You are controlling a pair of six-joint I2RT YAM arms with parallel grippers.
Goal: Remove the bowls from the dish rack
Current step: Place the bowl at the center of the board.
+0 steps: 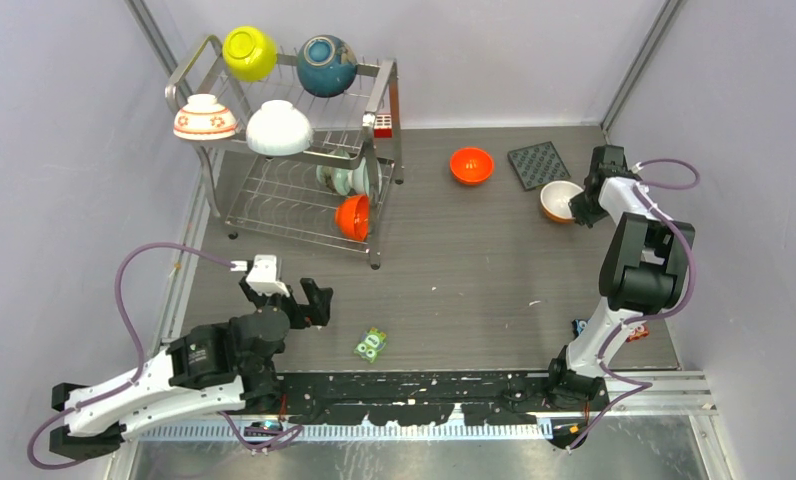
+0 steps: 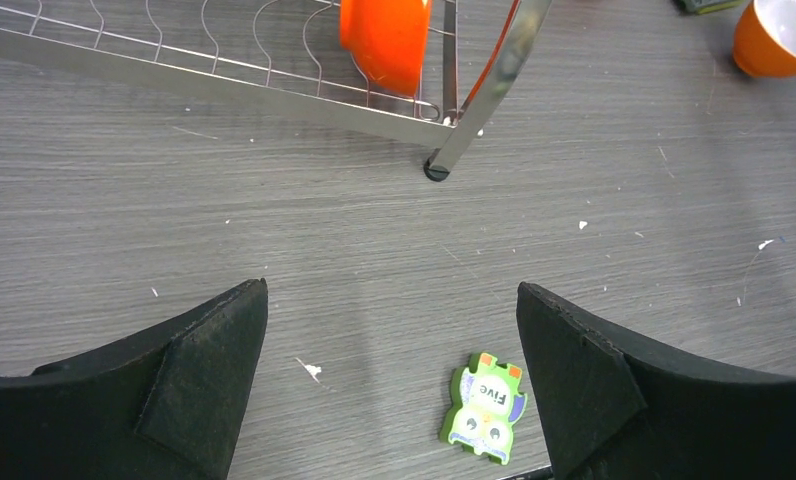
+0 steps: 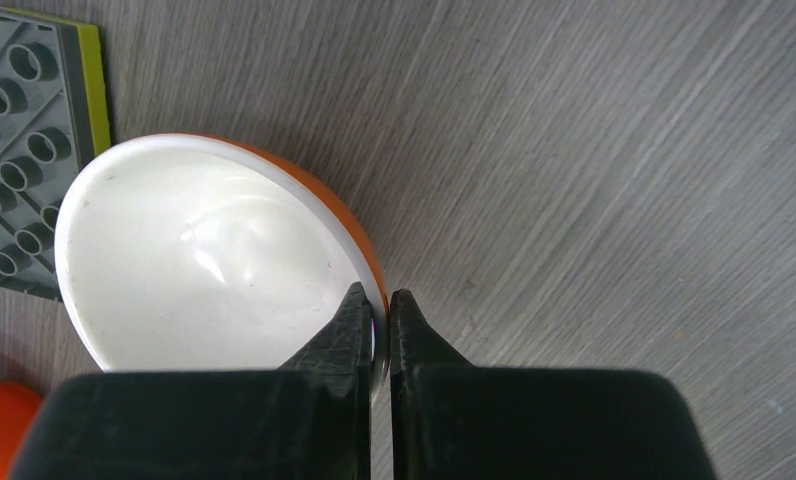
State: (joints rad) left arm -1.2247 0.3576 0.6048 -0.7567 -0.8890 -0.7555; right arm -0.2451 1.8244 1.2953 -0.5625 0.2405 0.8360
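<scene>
Our right gripper [image 3: 376,300] is pinched on the rim of the orange-and-white bowl [image 3: 204,260] by the grey mat [image 3: 24,150], so we'd release it gently, then bring our wide-open left gripper [image 2: 390,290] squarely onto the orange bowl [image 2: 384,40] low in the dish rack [image 2: 484,100].

The dish rack [image 1: 374,110] stands far left on the worktop [image 1: 474,290], with four upper bowls [image 1: 279,128] on its top tier and lower bowls [image 1: 353,217] beneath. Right of it sits a loose bowl [image 1: 471,165], then a mat [image 1: 538,164]. The rightmost bowl [image 1: 557,200] lies just near the mat. A small tile [image 1: 371,344] lies near, centre-left.
</scene>
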